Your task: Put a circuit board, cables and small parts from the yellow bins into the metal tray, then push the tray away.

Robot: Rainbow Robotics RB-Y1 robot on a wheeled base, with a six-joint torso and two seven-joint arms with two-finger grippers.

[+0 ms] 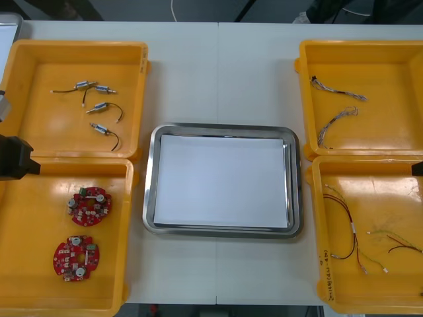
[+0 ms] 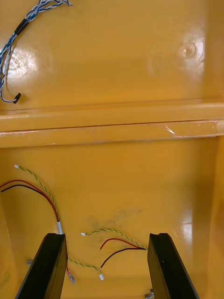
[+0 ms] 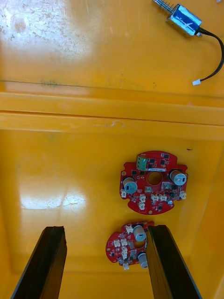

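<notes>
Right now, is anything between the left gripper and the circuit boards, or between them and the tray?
Nothing visible. The left gripper hangs open over the two circuit boards, bare on the near left bin floor. The metal tray holds nothing; only the bin's wall lies between them. The right gripper hangs over the near right bin.

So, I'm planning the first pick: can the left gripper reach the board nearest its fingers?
Probably yes: the left gripper hangs open above the bin and nothing covers that board; it lies off-centre, though, so a sideways shift looks needed.
</notes>
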